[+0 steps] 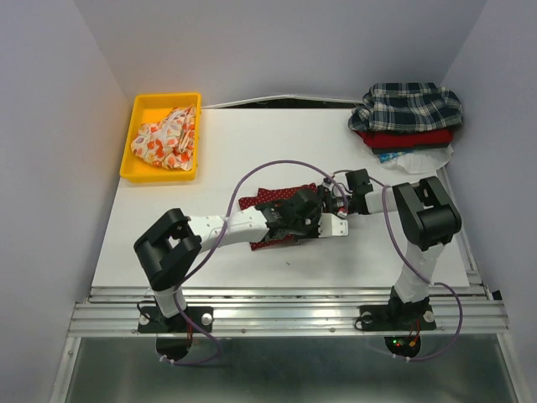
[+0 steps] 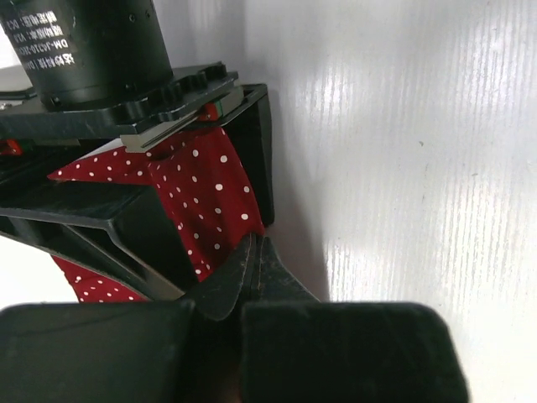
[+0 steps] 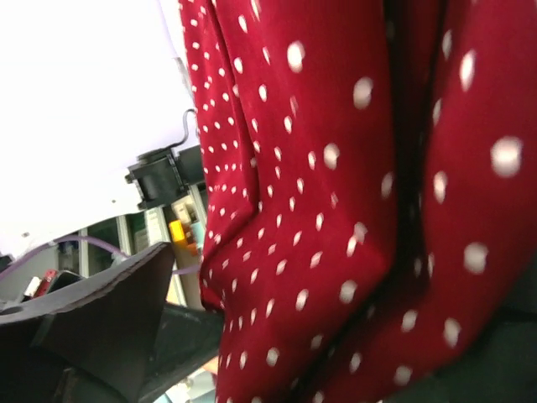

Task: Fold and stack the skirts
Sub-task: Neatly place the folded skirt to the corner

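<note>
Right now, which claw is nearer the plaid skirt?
Right, narrowly. Both meet at the dotted skirt mid-table: the right claw on its far side, toward the plaid skirt; the left claw on its near side.

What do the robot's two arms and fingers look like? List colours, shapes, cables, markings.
Left arm and right arm: white tubular links, chunky black joint housings, a purple cable looping along each. Fingers are black wedges. White lettering marks a black motor cylinder.

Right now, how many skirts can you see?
4: the cream skirt in the yellow bin, the dotted red skirt mid-table in the left gripper, the plaid skirt atop the plain red skirt far right. More may hide beneath.
</note>
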